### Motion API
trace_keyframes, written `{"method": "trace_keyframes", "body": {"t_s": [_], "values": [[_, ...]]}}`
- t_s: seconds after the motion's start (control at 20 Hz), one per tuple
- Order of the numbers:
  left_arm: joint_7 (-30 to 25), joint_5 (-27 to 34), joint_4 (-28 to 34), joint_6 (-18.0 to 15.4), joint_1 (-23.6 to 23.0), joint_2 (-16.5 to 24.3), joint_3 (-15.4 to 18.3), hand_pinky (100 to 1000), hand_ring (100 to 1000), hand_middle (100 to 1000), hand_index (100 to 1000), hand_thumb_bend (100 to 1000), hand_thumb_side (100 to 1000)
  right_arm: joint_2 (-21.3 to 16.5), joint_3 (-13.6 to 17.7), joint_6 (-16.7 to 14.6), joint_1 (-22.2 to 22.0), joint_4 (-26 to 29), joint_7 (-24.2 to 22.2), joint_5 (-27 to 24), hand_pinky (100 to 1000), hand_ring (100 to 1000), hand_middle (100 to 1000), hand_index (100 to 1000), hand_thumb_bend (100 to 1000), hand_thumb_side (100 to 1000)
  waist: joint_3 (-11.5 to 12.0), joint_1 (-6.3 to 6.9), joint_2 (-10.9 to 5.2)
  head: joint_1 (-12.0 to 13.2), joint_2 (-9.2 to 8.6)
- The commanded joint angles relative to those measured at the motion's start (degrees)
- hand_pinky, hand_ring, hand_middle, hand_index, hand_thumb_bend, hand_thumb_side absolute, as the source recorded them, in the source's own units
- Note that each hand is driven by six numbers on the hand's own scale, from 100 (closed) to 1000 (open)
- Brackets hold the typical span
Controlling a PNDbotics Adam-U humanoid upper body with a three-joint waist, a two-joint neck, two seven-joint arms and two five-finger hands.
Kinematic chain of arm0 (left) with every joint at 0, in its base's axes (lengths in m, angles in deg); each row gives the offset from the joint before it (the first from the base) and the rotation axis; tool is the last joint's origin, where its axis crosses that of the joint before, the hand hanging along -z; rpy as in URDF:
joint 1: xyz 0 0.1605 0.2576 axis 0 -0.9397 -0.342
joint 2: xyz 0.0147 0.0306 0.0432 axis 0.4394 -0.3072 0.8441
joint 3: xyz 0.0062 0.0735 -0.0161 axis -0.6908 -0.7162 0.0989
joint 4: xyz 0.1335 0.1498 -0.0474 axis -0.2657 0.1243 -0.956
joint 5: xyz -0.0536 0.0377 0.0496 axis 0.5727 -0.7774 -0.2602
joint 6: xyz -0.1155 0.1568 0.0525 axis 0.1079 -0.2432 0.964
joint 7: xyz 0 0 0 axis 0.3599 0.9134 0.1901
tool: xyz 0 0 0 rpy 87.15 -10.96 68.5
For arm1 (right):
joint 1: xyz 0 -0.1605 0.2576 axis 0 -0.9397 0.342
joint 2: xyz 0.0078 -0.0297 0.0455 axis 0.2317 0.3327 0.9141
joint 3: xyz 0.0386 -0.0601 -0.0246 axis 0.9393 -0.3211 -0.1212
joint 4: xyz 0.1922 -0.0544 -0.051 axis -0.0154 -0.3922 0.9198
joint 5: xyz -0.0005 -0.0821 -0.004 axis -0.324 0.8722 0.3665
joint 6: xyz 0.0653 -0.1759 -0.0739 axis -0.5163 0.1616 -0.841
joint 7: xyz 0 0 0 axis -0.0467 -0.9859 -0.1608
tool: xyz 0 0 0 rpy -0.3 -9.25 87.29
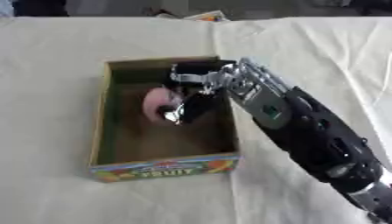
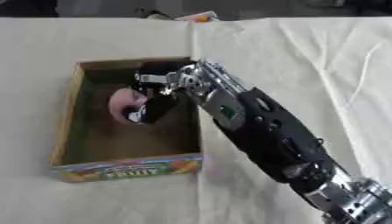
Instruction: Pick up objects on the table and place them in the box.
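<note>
One pink object (image 1: 157, 103) within right hand (image 1: 191, 94) fingers (image 1: 177, 114), inside box (image 1: 165, 168).

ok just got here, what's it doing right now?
The right hand is reaching down into the cardboard fruit box, its fingers curled round a pink rounded object held inside the box. Whether the object touches the floor of the box cannot be told. The left hand is out of view. The box sits on a white cloth.
</note>
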Motion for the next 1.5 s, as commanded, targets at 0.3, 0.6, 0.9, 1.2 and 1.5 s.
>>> {"method": "trace_keyframes", "body": {"t_s": [0.3, 0.6, 0.9, 1.2, 1.5], "values": [[-0.3, 0.0, 1.1, 0.4, 0.4, 0.2, -0.1, 512, 624, 565, 579, 100, 878, -0.1, 0.9, -2.9, 1.1, -0.6, -6.4, 4.7, 695, 833, 660, 928, 271, 447, -0.1, 0.23, -0.94, -0.1, 0.16], [-0.4, -0.1, 1.1, 0.5, 0.3, 0.2, -0.2, 511, 624, 566, 579, 100, 877, -0.3, 1.2, -3.6, 1.1, -0.2, -9.6, 5.8, 709, 848, 706, 974, 724, 330, -0.1, 0.38, -0.94, -0.3, 0.01], [-0.5, -0.2, 1.1, 0.8, 0.3, 0.1, -0.3, 510, 625, 565, 578, 100, 877, -0.7, 1.9, -3.8, 1.7, 0.6, -9.7, 5.3, 708, 846, 712, 978, 783, 359, -0.3, 0.46, -0.98, -0.4, -0.02], [-0.5, -0.3, 1.1, 0.9, 0.2, 0.1, -0.3, 509, 626, 566, 578, 100, 876, -1.8, 2.9, -3.4, 2.5, 4.3, -9.6, 3.9, 704, 841, 703, 964, 763, 380, -0.4, 0.56, -1.13, -0.4, -0.20], [-0.5, -0.4, 1.1, 0.9, 0.1, 0.1, -0.2, 509, 626, 565, 577, 100, 874, -3.0, 5.4, -1.4, 3.2, 10.8, -7.3, 0.7, 692, 828, 691, 953, 743, 444, -0.6, 0.75, -1.29, -0.4, -0.83]]}}
